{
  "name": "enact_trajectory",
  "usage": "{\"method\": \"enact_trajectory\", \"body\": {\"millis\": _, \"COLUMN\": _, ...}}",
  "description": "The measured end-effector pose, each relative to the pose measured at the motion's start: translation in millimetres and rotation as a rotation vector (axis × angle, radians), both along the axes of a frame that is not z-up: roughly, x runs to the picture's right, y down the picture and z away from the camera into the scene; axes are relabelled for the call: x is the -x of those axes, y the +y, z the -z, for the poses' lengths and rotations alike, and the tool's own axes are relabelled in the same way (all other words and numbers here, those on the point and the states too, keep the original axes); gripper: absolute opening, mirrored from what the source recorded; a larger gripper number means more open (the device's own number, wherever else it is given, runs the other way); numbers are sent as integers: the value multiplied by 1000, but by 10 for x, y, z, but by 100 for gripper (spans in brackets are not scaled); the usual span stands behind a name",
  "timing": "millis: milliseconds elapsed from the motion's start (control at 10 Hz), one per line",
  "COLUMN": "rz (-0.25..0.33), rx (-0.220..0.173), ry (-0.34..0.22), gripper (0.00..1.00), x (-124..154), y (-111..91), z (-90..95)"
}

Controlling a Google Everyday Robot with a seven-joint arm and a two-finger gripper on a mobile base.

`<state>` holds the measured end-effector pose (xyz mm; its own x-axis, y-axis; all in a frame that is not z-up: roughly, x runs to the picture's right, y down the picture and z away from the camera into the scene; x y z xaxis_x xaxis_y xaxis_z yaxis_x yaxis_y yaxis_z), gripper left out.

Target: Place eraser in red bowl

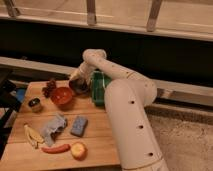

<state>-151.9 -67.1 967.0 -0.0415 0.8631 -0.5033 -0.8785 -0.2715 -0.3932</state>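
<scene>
Red bowl [62, 96] on table [102, 137], gripper [79, 84] low just beside it, eraser hidden

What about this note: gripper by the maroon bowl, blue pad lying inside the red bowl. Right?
No: in the camera view the blue pad lies on the table, nearer than the red bowl. The gripper is by the maroon bowl.

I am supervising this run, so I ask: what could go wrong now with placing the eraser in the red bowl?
1. The gripper hangs at the dark bowl, close beside the red bowl; a release here might land in the wrong one.
2. I cannot see the eraser, so a hold on it is unconfirmed.
</scene>
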Motion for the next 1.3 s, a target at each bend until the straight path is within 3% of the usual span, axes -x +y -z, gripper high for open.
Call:
{"method": "enact_trajectory", "body": {"millis": 700, "rz": 24, "rx": 13, "ry": 33, "gripper": 71, "x": 82, "y": 219, "z": -212}}
{"method": "enact_trajectory", "body": {"millis": 1300, "rz": 33, "rx": 19, "ry": 31, "gripper": 14, "x": 128, "y": 304, "z": -258}}
